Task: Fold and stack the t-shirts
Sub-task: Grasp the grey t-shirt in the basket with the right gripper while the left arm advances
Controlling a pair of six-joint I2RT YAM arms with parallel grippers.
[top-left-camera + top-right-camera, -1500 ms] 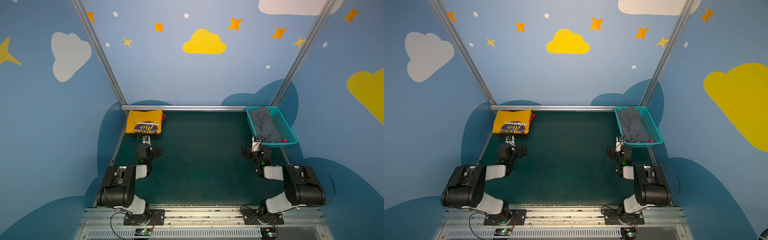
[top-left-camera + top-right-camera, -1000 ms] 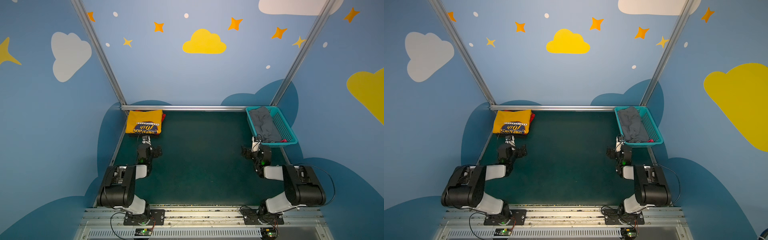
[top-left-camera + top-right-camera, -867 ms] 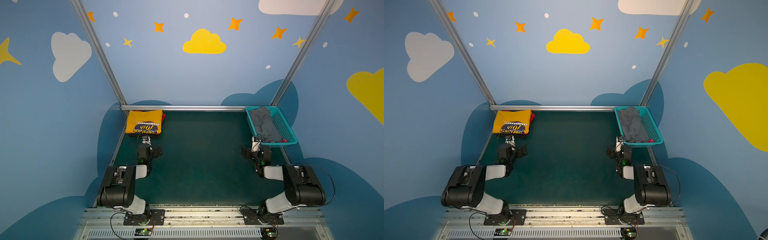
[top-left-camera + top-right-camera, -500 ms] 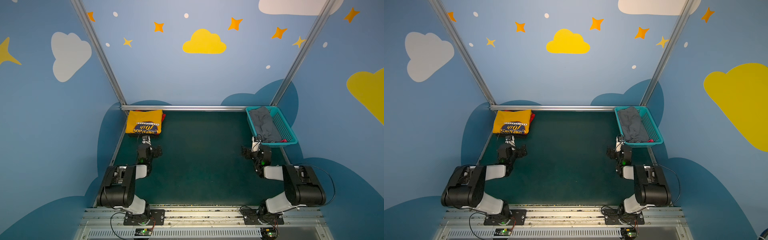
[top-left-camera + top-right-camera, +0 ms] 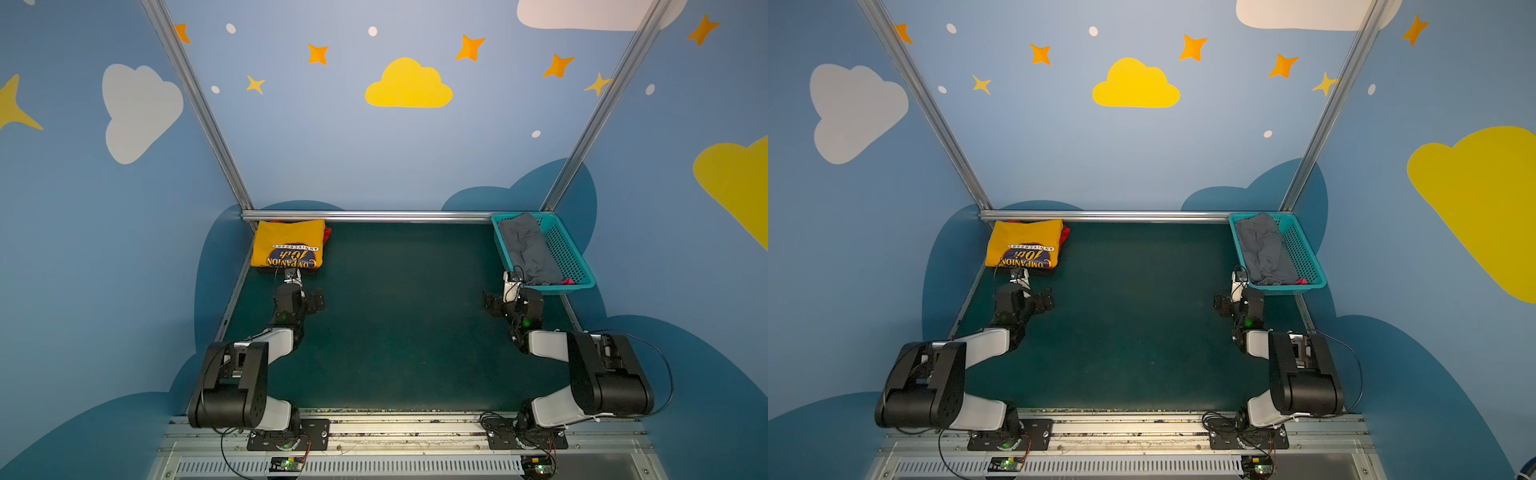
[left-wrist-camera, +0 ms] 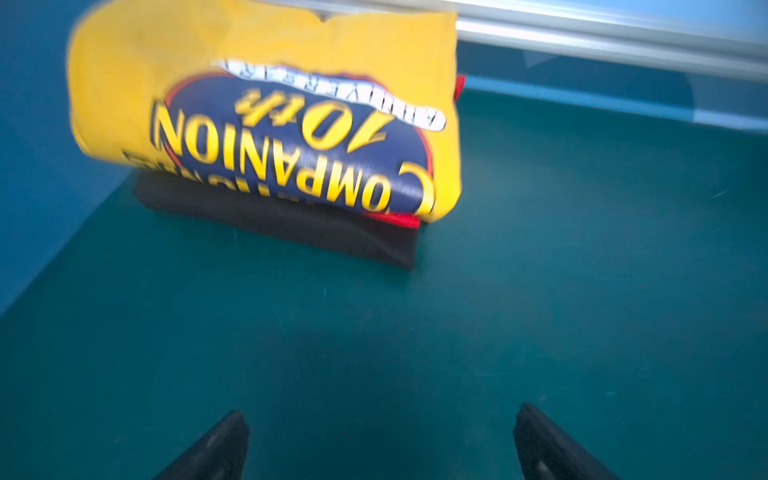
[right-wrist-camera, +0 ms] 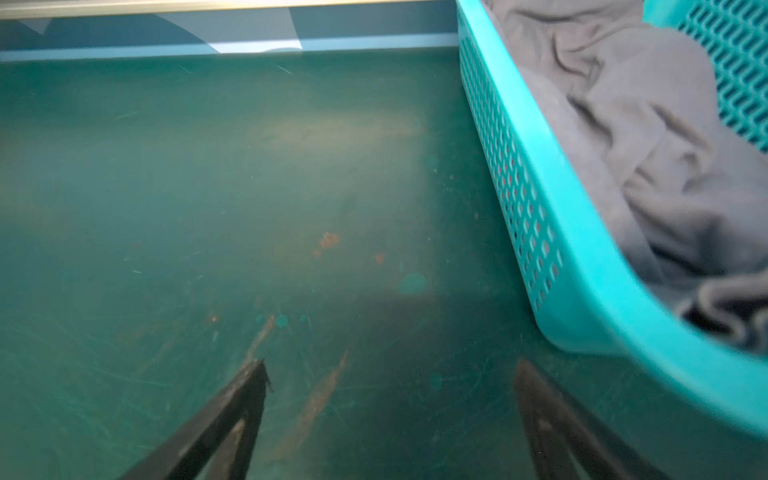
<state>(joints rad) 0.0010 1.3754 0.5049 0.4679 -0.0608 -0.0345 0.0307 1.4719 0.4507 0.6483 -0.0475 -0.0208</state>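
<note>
1. Step in hand, as I judge it: fetch the grey t-shirt [image 5: 528, 249], which lies crumpled in the teal basket [image 5: 557, 286] at the far right corner. A pink t-shirt [image 5: 567, 281] peeps out at the basket's near end.
2. I would raise the right gripper [image 7: 390, 365] over the rim, pinch one raised fold only, and lift clear before spreading the shirt on the green mat [image 5: 399, 324].
3. The yellow t-shirt [image 6: 266, 83] lies folded atop the stack [image 6: 291, 224] at the far left corner.
4. Both arms sit folded low and point at the far wall [image 5: 395, 166]. The right gripper is just beside the basket and the left gripper [image 6: 382, 411] is near the stack. Both have jaws wide and empty.
</note>
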